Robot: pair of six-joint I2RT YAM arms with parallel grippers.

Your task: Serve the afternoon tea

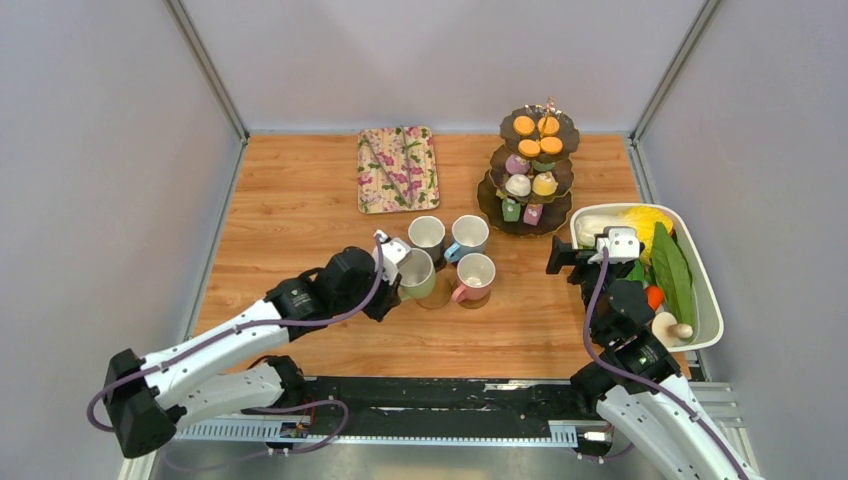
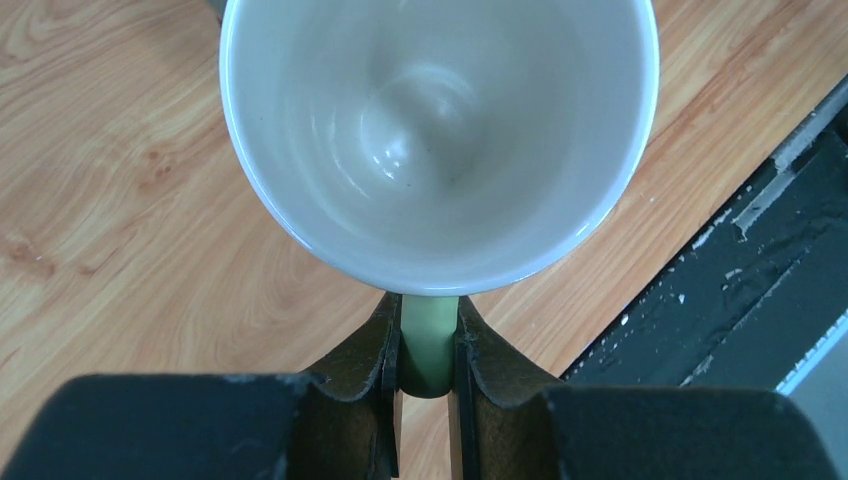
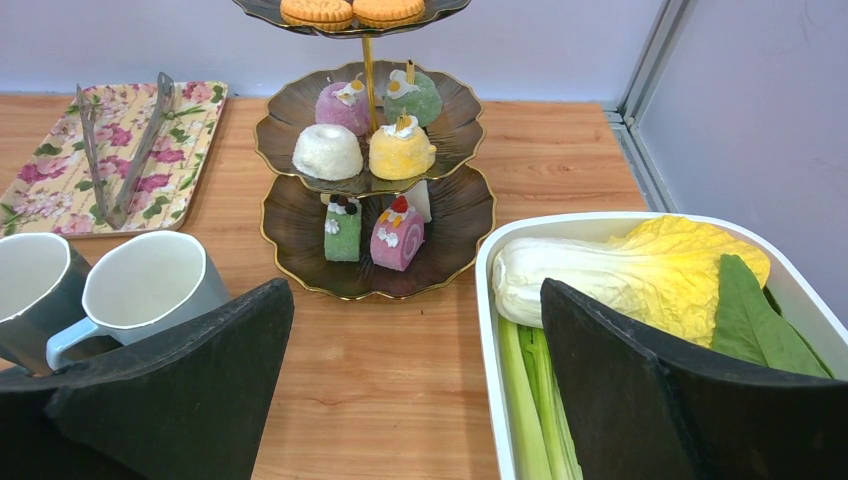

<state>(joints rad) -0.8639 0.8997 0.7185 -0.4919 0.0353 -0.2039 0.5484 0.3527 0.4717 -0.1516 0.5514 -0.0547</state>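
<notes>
Left end effector (image 2: 428, 335) is clamped on the handle of the green mug (image 2: 440, 140), a grip only my left wrist view shows. Overhead I see that mug beside 3 other mugs (image 1: 467, 236) mid-counter (image 1: 300, 220). Right end effector (image 3: 412, 300) gapes wide, facing the cake stand (image 3: 300, 215).

We see a green mug (image 1: 416, 273), a pink mug (image 1: 476, 276), a blue mug (image 1: 468, 238) and a pink-flowered tray (image 1: 425, 170).
</notes>
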